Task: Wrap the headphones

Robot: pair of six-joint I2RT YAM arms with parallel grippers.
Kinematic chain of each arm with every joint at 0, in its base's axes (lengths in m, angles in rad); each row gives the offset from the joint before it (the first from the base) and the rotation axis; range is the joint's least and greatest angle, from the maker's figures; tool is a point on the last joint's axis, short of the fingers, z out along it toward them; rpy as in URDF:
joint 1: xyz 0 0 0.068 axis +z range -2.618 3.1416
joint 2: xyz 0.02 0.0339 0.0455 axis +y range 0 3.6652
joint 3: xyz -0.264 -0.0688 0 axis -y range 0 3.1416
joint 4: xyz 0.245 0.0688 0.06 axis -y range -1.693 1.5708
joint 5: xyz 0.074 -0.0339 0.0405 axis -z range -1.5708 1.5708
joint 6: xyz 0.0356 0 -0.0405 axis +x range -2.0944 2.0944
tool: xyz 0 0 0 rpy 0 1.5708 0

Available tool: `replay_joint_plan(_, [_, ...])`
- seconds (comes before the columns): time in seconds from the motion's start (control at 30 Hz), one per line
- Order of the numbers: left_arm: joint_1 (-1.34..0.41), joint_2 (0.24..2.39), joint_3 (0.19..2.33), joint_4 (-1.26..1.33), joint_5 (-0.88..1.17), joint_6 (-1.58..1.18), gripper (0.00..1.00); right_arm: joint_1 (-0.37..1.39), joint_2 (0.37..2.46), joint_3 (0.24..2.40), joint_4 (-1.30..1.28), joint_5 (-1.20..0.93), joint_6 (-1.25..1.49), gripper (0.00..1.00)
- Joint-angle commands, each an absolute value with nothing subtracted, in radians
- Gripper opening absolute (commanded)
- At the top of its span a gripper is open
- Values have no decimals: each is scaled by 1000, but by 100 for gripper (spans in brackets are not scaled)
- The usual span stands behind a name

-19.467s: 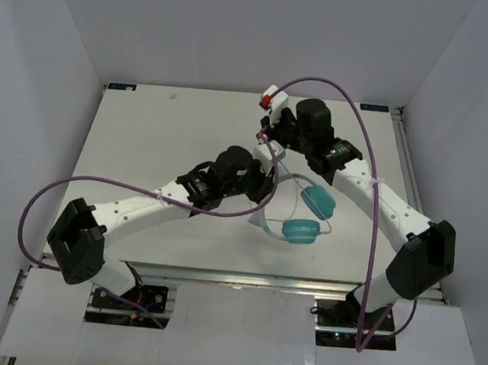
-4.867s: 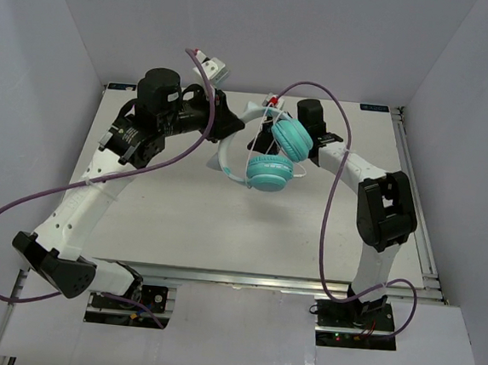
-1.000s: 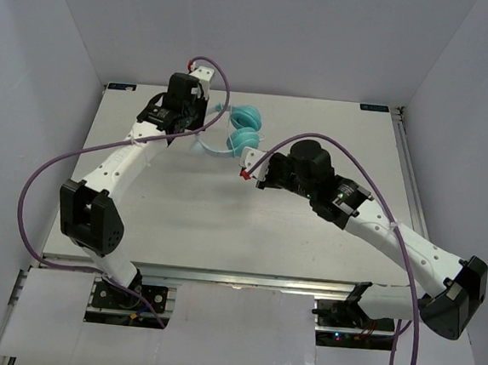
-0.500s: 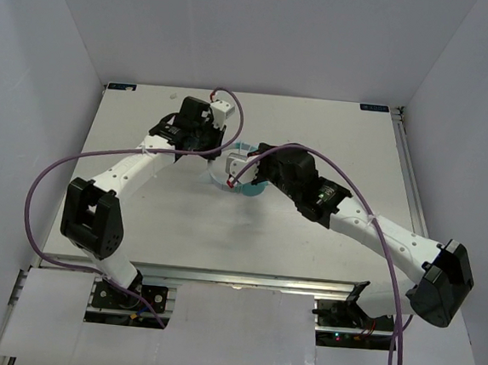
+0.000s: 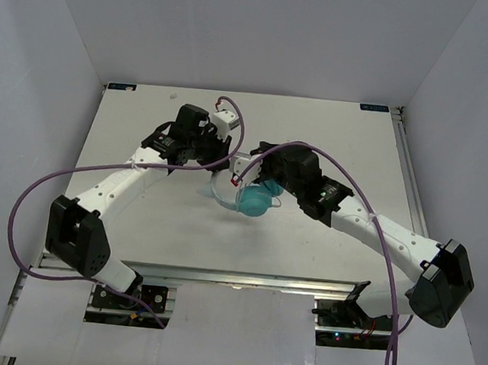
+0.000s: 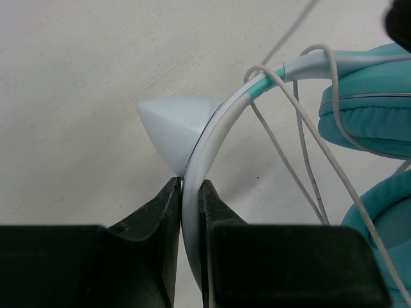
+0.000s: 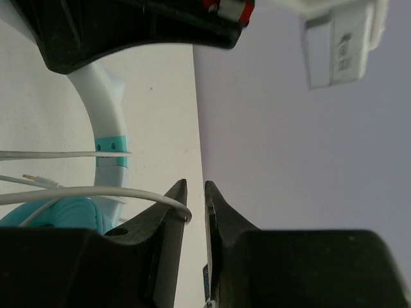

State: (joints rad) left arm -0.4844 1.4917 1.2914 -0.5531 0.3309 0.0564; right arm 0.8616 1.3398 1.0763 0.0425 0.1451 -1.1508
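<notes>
The headphones [image 5: 253, 200] sit near the table's middle, with teal ear cups [image 6: 369, 115] and a white headband [image 6: 218, 122]. My left gripper [image 6: 190, 186] is shut on the headband, its black fingers pinching the band from both sides; from above it [image 5: 213, 170] reaches in from the far left. The thin pale cord [image 6: 302, 170] runs in loops across the band and cups. My right gripper [image 7: 196, 186] stands just right of the headphones, jaws a narrow gap apart. The cord [image 7: 96, 191] hooks over the tip of one finger, and the gap itself shows only background.
Thick purple cables [image 5: 47, 182] [image 5: 370, 206] arc over both arms. The white table [image 5: 138, 216] is boxed in by pale walls [image 5: 49, 63] on three sides. The left arm's black wrist [image 7: 128, 25] hangs close to the left of the right gripper.
The headphones shifted left near the table's centre at about the same height, still held by the left gripper. The right gripper closed in beside them and its jaws parted slightly.
</notes>
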Motion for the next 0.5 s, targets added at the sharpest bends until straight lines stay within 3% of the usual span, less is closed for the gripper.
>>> replay_joint_plan(0.0, [-491,1359,1280,-523,460,51,0,801,1309,1080,26,50,-1059,23])
replay_joint_plan(0.47, [-502,1284,1298,-546,523,43,0,596,1383,1187,-61,-375,-764,21])
